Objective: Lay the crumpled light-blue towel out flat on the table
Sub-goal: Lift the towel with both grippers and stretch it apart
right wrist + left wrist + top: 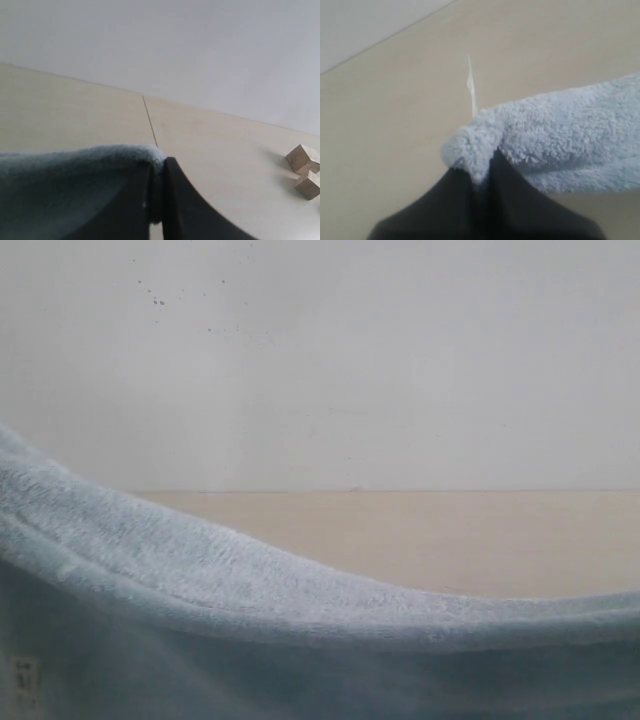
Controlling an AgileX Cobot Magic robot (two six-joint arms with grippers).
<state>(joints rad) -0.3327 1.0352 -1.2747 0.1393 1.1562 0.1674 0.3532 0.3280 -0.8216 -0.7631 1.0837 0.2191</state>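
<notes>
The left tool (482, 176) and the right tool (159, 174) are each clamped tight on an edge of the towel (250, 590), which sags between them, lifted above the beige surface (450, 540).

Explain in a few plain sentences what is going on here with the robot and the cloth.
The robot holds the light-blue towel up by two ends. The left hand is shut on one end, the right hand on the other. The top edge sags in the middle above the table; the towel is not yet laid flat.
</notes>
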